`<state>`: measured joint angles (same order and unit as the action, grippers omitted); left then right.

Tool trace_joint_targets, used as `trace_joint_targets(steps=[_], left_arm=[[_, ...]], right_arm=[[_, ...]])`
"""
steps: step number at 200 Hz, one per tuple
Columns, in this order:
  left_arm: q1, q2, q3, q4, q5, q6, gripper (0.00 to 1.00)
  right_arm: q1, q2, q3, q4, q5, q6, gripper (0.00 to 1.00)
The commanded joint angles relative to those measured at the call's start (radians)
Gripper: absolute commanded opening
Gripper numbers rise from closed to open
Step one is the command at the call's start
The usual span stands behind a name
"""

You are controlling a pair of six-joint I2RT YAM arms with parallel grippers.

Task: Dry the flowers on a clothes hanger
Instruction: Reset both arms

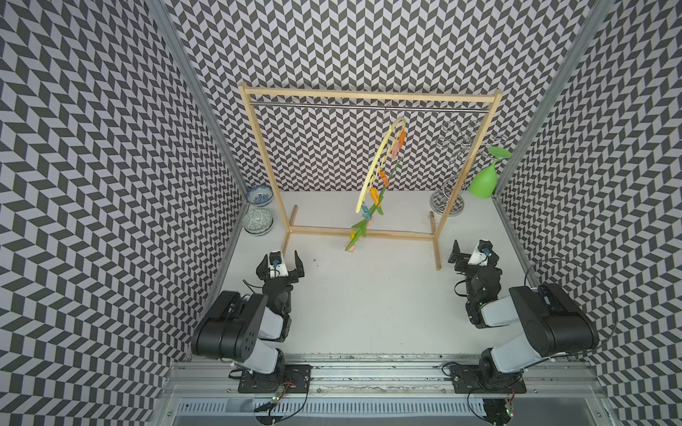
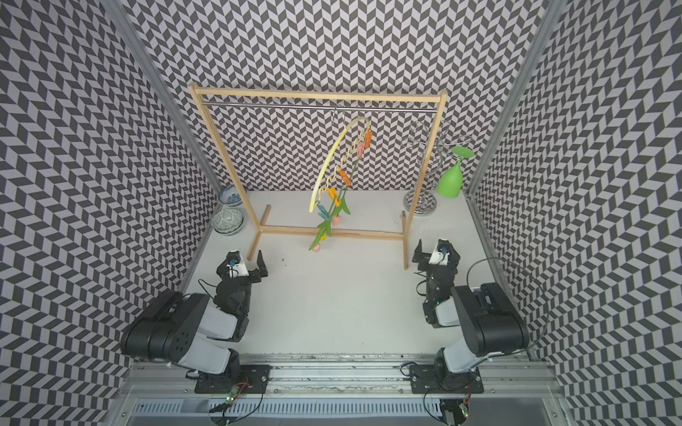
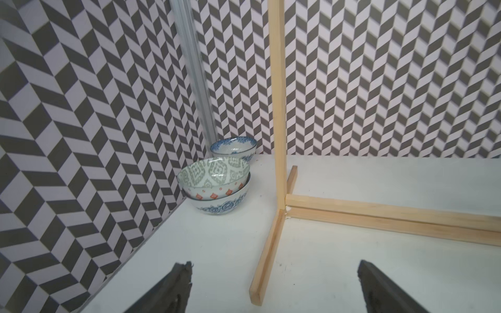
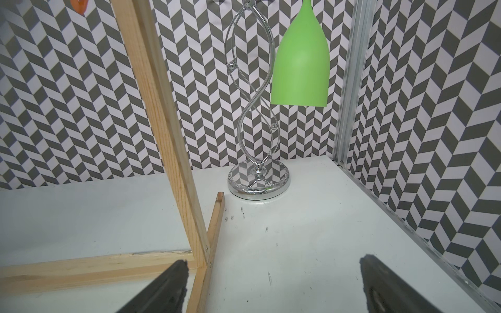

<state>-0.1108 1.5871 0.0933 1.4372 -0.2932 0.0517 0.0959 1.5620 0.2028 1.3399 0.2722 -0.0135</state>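
Note:
The pale yellow clothes hanger (image 1: 375,166) (image 2: 327,162) hangs by its hook from the rack's metal rail, turned nearly edge-on to me. The flowers (image 1: 369,220) (image 2: 326,221) dangle head-down from its clothespins; a pink head (image 1: 350,248) (image 2: 316,248) is lowest, well above the table. My left gripper (image 1: 280,256) (image 2: 241,258) (image 3: 273,264) is open and empty near the rack's left foot. My right gripper (image 1: 474,248) (image 2: 437,248) (image 4: 273,260) is open and empty by the right foot. Both are well short of the flowers.
The tall wooden rack (image 1: 369,96) (image 2: 317,96) spans the back of the table, its feet (image 3: 267,254) (image 4: 210,244) reaching toward the grippers. Patterned bowls (image 1: 258,221) (image 3: 217,187) sit back left. A silver wire stand (image 1: 447,203) (image 4: 259,184) carries an upside-down green glass (image 1: 483,180) (image 4: 299,59) back right.

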Motion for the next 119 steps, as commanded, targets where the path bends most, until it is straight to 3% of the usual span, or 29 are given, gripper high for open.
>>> trace_joint_targets(steps=[1, 11, 21, 27, 41, 119], left_arm=[[0.027, -0.077, 0.110, -0.163, -0.002, -0.096, 1.00], [0.066, -0.009, 0.160, -0.145, 0.031, -0.087, 1.00], [0.068, -0.026, 0.144, -0.151, 0.069, -0.086, 1.00], [0.063, -0.043, 0.170, -0.231, 0.063, -0.095, 1.00], [0.062, -0.025, 0.149, -0.148, 0.062, -0.080, 1.00], [0.040, -0.039, 0.144, -0.159, 0.032, -0.069, 1.00]], right_arm=[[0.004, 0.012, -0.001, 0.056, -0.004, 0.009, 0.99], [0.004, 0.011, -0.002, 0.055, -0.004, 0.012, 0.99], [0.003, 0.011, -0.001, 0.054, -0.002, 0.011, 0.99], [0.004, 0.010, -0.001, 0.053, -0.004, 0.011, 0.99], [0.004, 0.011, -0.002, 0.056, -0.004, 0.011, 0.99], [0.003, 0.012, -0.001, 0.053, -0.004, 0.011, 0.99]])
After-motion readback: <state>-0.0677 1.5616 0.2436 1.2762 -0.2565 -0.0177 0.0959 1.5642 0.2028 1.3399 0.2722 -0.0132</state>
